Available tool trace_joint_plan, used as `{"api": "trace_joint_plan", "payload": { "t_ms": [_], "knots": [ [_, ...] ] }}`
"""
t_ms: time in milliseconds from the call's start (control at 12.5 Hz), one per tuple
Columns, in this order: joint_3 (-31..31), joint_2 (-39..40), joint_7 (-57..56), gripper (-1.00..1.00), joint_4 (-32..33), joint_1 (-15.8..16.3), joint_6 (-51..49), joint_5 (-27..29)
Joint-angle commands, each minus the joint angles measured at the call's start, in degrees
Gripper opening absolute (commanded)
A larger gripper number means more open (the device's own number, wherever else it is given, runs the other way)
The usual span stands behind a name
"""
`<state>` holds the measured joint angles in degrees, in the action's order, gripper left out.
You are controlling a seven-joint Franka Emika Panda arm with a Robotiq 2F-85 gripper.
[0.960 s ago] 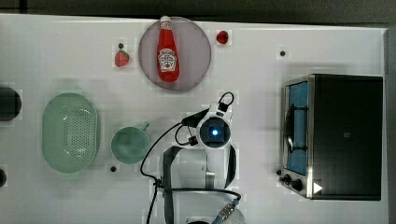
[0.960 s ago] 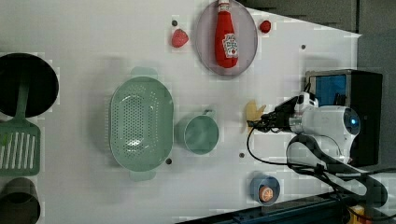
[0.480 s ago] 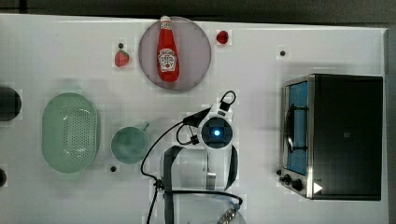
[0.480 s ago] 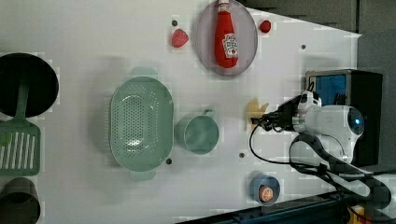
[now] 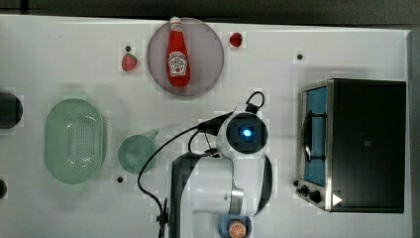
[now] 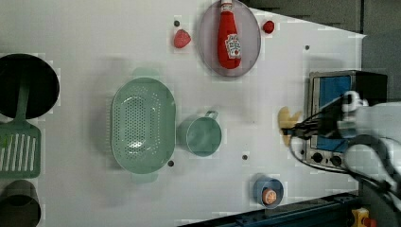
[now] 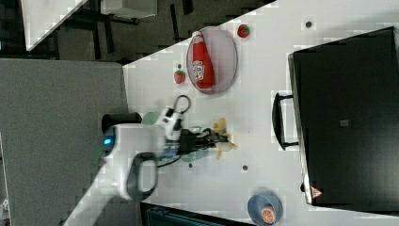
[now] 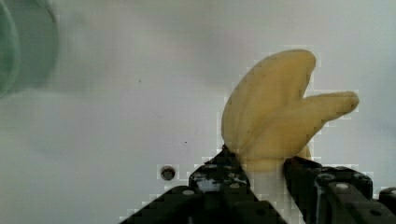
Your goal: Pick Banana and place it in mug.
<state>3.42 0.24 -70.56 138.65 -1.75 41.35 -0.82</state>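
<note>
Your hand (image 8: 261, 175) is clamped on the banana (image 8: 275, 112) at its cream end, prob. so the flaps hang free w/ room to drop into the mug (image 5: 137, 154).

No wording can be read. The red ketchup bottle (image 5: 178, 52), lying on the round plate (image 5: 210, 54), carries a white label with a dark emblem, its lettering too small to make out. The oven (image 5: 364, 144) shows a small white triangle mark (image 5: 337, 199) at its corner beside the knobs.
</note>
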Motion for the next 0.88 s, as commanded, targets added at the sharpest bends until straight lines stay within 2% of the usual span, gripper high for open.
{"api": "trace_joint_plan", "payload": {
  "t_ms": [80,240,480,880],
  "knots": [
    [-2.60,-8.48,1.42,-0.36,-5.20,0.62,-9.35,-0.29],
    [-4.97,-10.62,7.40,-0.36,-6.44,1.00,-13.30,-0.17],
    [-9.95,-11.24,14.02,-0.36,-6.47,2.18,-14.06,0.99],
    [-20.10,-9.85,32.70,-0.36,-6.48,3.12,-13.69,6.95]
  ]
}}
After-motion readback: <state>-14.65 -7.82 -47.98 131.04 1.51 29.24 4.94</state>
